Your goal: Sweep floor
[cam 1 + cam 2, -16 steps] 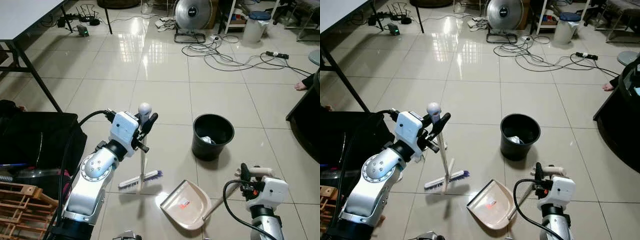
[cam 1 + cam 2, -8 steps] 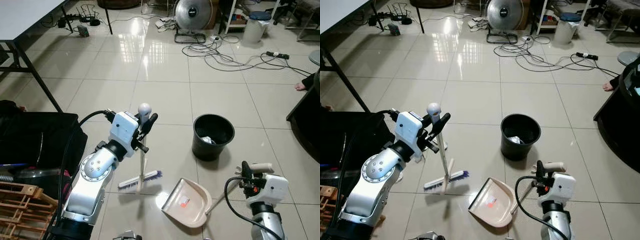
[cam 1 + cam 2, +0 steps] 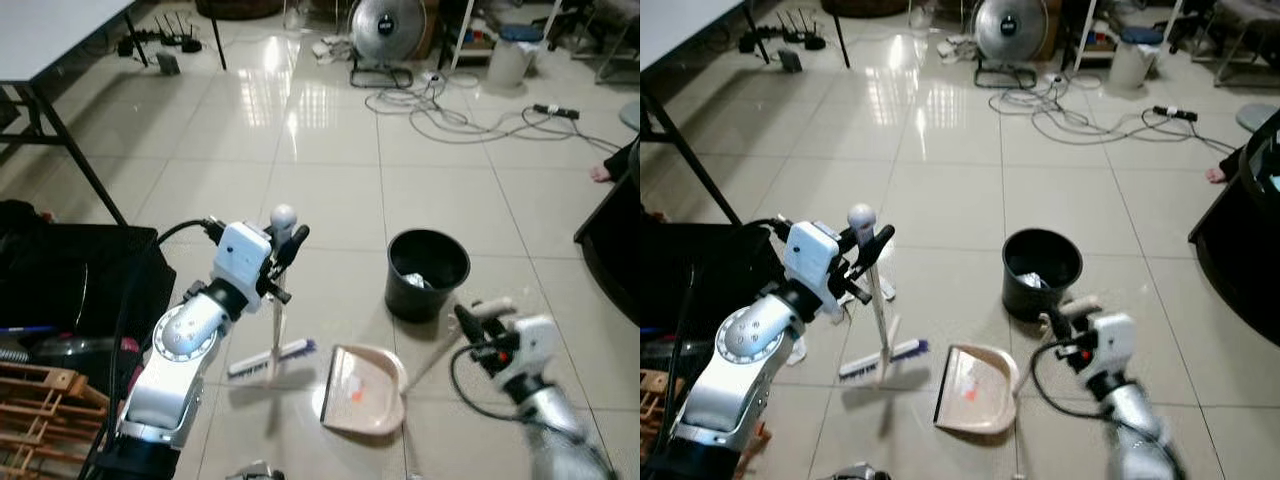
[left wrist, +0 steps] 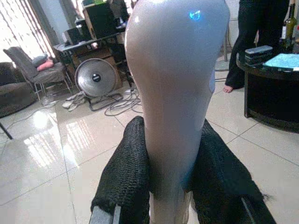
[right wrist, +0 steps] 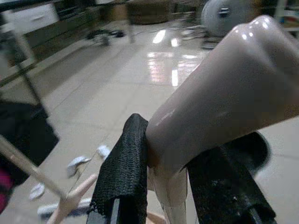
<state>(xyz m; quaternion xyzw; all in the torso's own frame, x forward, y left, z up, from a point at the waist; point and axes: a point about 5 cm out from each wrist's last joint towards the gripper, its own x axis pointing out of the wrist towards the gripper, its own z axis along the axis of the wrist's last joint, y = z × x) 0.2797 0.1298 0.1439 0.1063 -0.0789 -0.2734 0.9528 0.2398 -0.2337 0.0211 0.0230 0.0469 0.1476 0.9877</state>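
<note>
My left gripper [image 3: 285, 237] is shut on the knobbed top of the pale broom handle [image 4: 173, 93], its black fingers [image 4: 126, 177] pressed on either side. The broom stands nearly upright with its blue-bristled head [image 3: 268, 360] on the tiles. My right gripper [image 3: 474, 318] is shut on the beige handle [image 5: 219, 107] of the dustpan [image 3: 360, 390]. The pan lies on the floor just right of the broom head. A few white scraps [image 5: 77, 163] lie on the tiles near the broom. The black bin [image 3: 427, 272] stands beyond the dustpan with some litter inside.
A black bag [image 3: 70, 280] and a wooden rack [image 3: 40, 415] sit at my left. Table legs [image 3: 70, 150] stand further left. Cables [image 3: 470, 115] and a fan [image 3: 383, 30] lie ahead. A dark table [image 3: 610, 240] and a person's foot [image 3: 601, 172] are at right.
My right gripper has risen and swung forward with the dustpan handle, blurring. The pan slid left toward the broom head and turned. The left arm and broom hardly moved.
</note>
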